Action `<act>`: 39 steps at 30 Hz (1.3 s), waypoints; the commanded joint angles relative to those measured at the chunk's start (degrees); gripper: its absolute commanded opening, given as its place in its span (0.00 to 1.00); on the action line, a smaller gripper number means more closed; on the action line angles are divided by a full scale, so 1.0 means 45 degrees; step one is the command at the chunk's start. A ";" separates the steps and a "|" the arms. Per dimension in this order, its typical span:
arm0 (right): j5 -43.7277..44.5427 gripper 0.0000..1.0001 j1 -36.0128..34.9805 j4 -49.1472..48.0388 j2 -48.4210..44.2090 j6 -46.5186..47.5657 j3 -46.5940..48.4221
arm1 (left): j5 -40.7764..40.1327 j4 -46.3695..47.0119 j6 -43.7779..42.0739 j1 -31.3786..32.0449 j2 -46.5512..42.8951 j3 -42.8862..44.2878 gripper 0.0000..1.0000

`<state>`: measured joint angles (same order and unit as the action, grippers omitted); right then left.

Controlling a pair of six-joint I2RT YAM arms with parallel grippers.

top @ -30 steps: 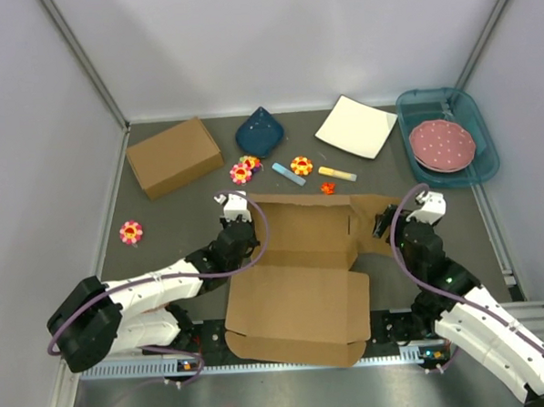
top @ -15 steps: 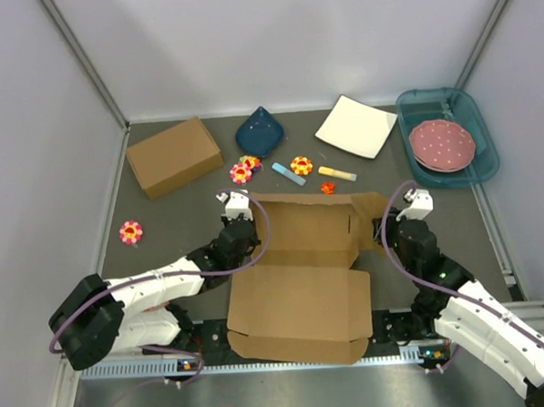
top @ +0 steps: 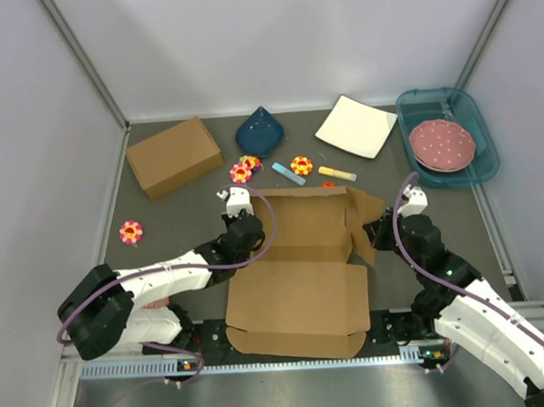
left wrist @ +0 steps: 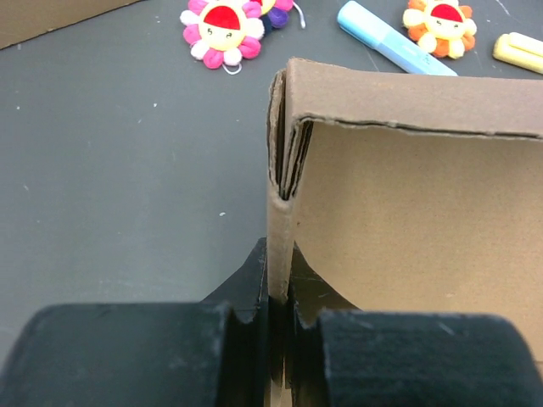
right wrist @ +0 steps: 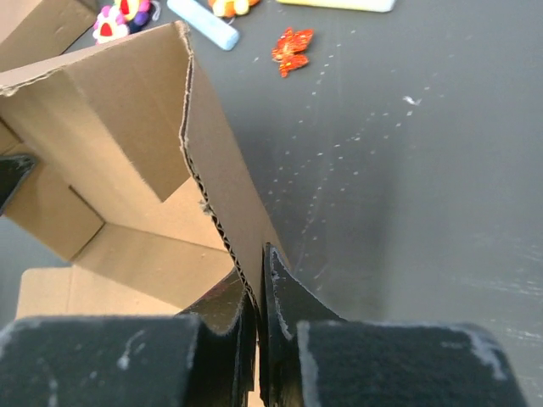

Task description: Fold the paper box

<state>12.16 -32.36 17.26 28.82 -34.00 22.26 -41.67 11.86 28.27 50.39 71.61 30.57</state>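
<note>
The paper box [top: 295, 298] sits in the lower middle of the overhead view, its broad lid panel flat toward the bottom edge and its back wall raised behind. The left gripper [left wrist: 278, 292] has its jaws narrowed onto the doubled left side wall, seemingly to hold that fold upright. The right gripper [right wrist: 257, 275] pinches the lower edge of the right side flap [right wrist: 221, 170], which leans outward, probably to bring it up square against the back wall. A deeper cardboard box [top: 174, 156] and flower toys [top: 241, 172] lie in the upper part, apart from the folding.
</note>
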 commanded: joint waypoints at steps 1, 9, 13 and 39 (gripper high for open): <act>-0.1528 0.00 0.0082 -0.0747 0.0645 -0.1077 0.1069 | -0.1421 -0.0895 0.0747 0.0013 0.0277 0.0745 0.00; -0.1981 0.00 -0.0891 -0.1900 0.1485 -0.1235 0.0834 | -0.1911 -0.0741 0.1139 0.0208 0.0257 0.0941 0.00; -0.1571 0.00 -0.1810 -0.2135 0.2403 -0.0825 0.1029 | -0.1931 -0.0623 0.1237 0.0325 0.0316 0.1020 0.00; -0.1785 0.73 -0.2868 -0.2138 0.1000 0.2006 0.1751 | -0.2361 0.0900 0.1081 0.0384 0.0141 -0.0327 0.00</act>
<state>5.52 -44.53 8.51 37.32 -28.93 25.69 -50.92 11.60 32.88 51.96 72.64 30.41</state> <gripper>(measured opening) 0.722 0.055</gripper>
